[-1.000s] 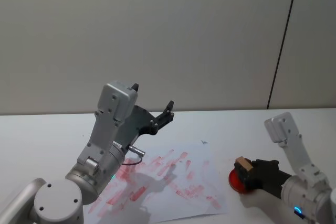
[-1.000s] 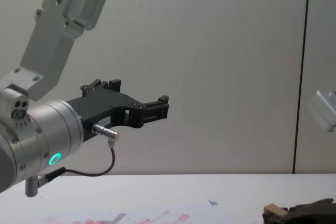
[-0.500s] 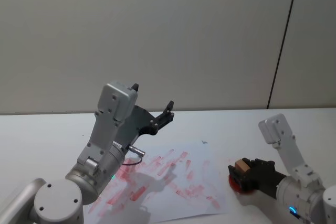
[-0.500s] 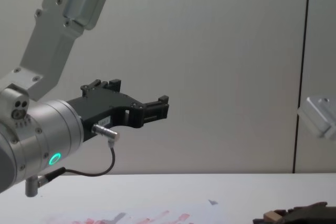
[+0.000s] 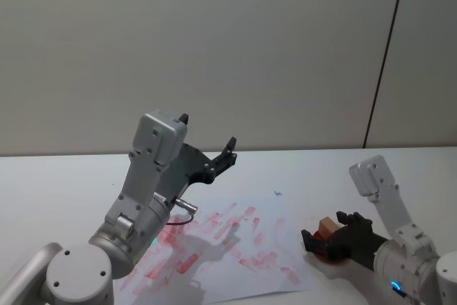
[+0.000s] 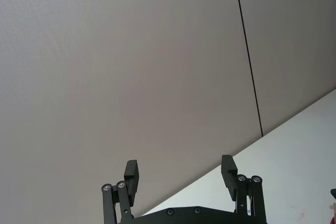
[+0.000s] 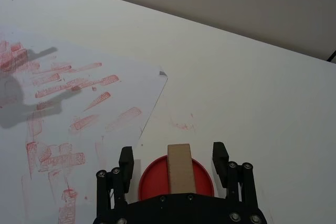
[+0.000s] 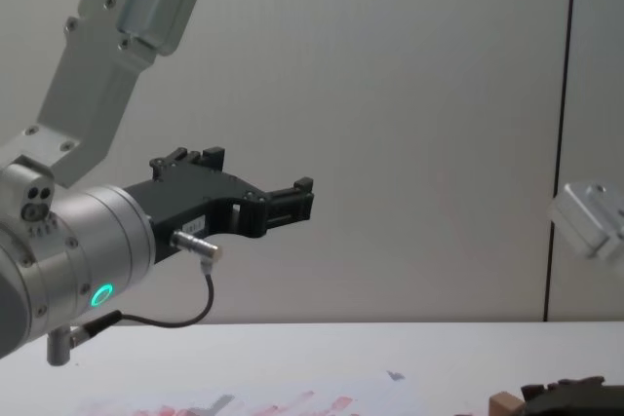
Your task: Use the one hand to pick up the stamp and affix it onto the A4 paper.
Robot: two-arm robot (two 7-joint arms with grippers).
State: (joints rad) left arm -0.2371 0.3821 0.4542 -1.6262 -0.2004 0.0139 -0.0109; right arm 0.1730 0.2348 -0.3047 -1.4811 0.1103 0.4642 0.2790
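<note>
Head view: the right gripper (image 5: pixel 321 237), fingers spread, straddled the stamp (image 5: pixel 329 226) beside the A4 paper (image 5: pixel 235 248); the left gripper (image 5: pixel 214 158) hung open.

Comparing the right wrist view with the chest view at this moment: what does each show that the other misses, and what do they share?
Right wrist view: the red ink pad under the stamp, the right pincer open with a finger on either side of the stamp and not touching it, and the A4 paper with its red prints seen from above.

Chest view: the left pincer raised in the air over the table, open and empty, with a green ring on its wrist.

Both: the stamp, the paper and the white table.
</note>
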